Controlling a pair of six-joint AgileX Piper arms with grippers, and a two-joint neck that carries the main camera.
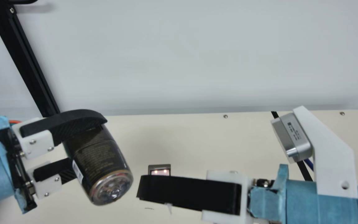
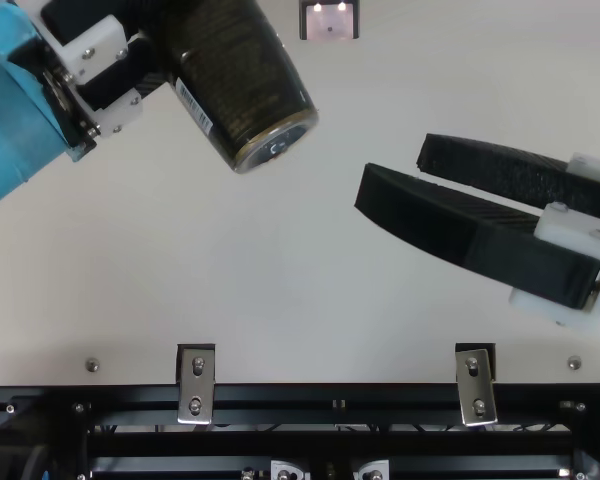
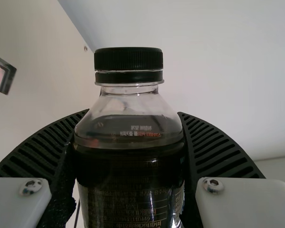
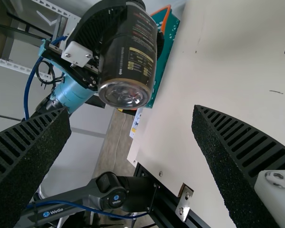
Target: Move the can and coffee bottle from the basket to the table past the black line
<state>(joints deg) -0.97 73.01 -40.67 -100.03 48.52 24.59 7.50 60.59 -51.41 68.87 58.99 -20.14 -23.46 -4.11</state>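
The left tool [image 1: 87, 147] was clamped on the tilted coffee bottle [image 1: 104, 165] above the bench [image 1: 179, 140]; the right tool [image 2: 393, 173] had its fingers apart.

Open lane in the middle, bottle jutting in from the left

In the top view I have a lane over bare table [image 2: 280, 260] between the tilted bottle [image 1: 101, 165], pinched in my left gripper [image 1: 89, 147], and my right gripper [image 2: 391, 172]. From the main view that gap looks tight, with the bottle's base near my right fingertips. My right fingers stand apart, only air between them. A black post [image 1: 20, 59] blocks the way behind my left gripper, and two metal brackets [image 2: 196, 385] stick up over the table's edge
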